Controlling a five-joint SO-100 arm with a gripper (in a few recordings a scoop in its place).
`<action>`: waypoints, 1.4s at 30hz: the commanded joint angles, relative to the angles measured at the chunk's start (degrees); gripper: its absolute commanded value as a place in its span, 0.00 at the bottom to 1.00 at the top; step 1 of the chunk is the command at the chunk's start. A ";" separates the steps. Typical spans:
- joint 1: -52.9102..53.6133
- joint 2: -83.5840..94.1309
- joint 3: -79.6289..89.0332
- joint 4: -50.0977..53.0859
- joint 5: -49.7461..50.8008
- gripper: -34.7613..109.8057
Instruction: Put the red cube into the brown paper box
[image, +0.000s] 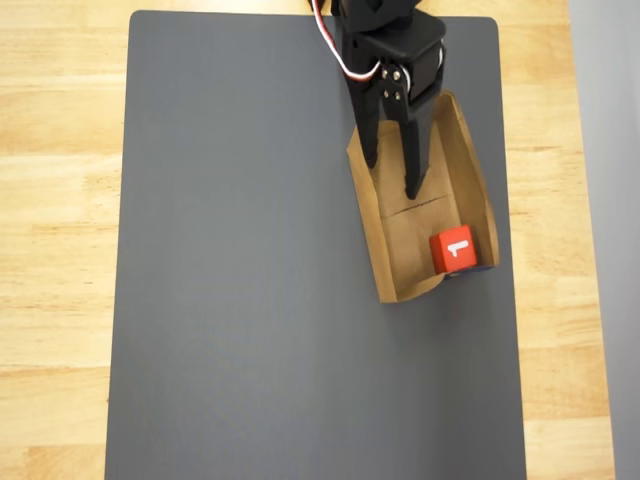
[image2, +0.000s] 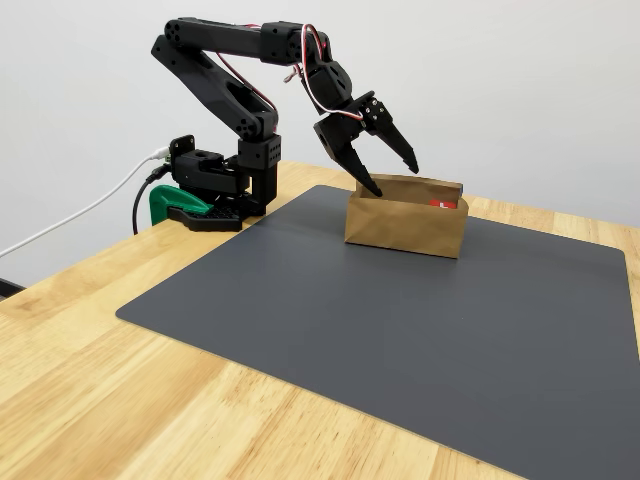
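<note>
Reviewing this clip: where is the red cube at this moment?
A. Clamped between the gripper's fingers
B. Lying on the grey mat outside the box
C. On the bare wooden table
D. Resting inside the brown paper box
D: in the overhead view the red cube sits on the floor of the brown paper box, while the gripper hangs open and empty over the box's other end.

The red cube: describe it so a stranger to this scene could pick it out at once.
Find the dark grey mat on the wooden table; near the mat's right edge in the overhead view lies the brown paper box, a shallow tray under the open black gripper. The red cube sits inside at the box's lower end, the one bright red thing there, with a white mark on top.
</note>
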 joint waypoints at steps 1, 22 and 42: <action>2.11 6.59 1.32 -0.97 1.05 0.25; 11.69 29.36 11.69 3.69 26.98 0.24; 11.78 33.13 12.66 10.72 31.11 0.24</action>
